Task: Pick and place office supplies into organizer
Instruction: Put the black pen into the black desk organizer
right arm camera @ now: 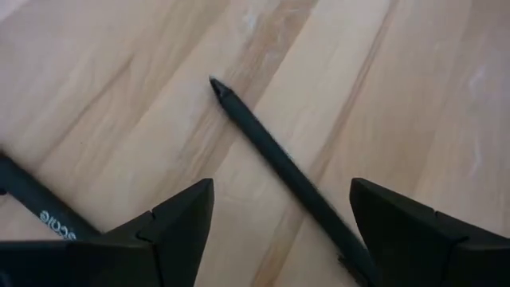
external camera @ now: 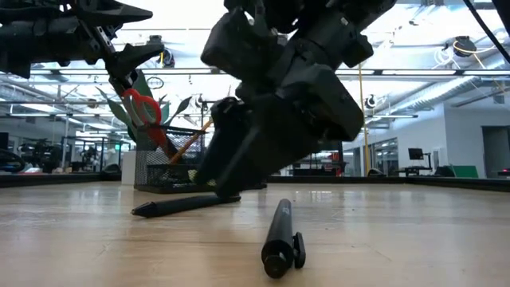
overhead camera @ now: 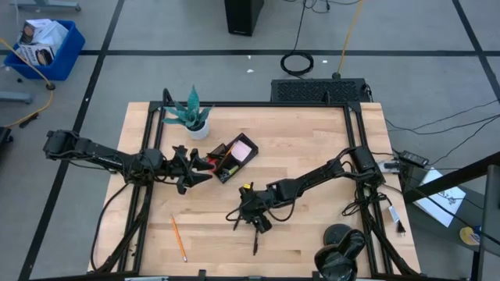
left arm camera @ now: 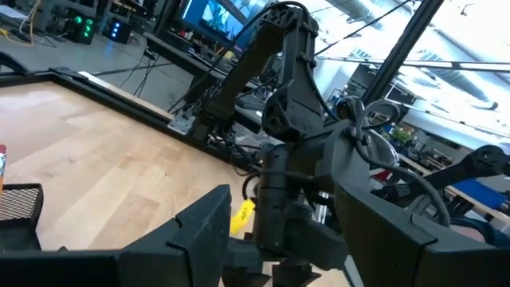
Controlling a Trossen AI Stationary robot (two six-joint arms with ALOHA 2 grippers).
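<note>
Jaws: right gripper [right arm camera: 279, 219] was wide open low over a black pen [right arm camera: 279, 163], whose rear end was cut off in its wrist view. Left gripper [overhead camera: 190, 167] was empty and part open, and the red-handled scissors [external camera: 145, 112] stood in the organizer [overhead camera: 234, 158]; only the low view showed the handles clearly

The wooden table [overhead camera: 312, 148] fills the middle of the high view. On it, upper left of centre, stands a plant pot [overhead camera: 198, 129], and just right of it lies the black organizer [overhead camera: 234, 158]. An orange pencil [overhead camera: 178, 238] lies at lower left. Two black pens [overhead camera: 255, 241] lie below the centre, near each other.
</note>
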